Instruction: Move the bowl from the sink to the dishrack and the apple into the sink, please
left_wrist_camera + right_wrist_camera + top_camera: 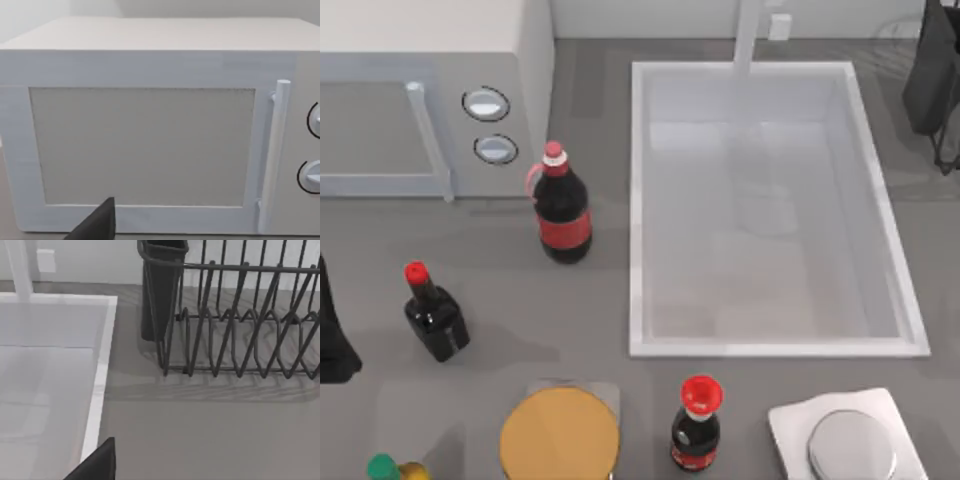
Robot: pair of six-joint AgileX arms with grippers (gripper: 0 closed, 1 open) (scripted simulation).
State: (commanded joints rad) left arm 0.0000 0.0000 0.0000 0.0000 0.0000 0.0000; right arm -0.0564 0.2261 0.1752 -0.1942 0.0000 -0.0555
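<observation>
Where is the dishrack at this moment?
The dishrack stands just beyond the sink's right rim, at the table's back right in the top view; the right wrist view shows its dark wire prongs, nothing resting in them.

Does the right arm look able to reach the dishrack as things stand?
Probably yes: bare counter lies between the right gripper and the dishrack, with the sink off to one side.

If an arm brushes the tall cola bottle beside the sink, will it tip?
Probably. The cola bottle stands upright, tall over a narrow base, so a knock near its red cap would likely topple it. Being round, it might then roll toward the sink.
</observation>
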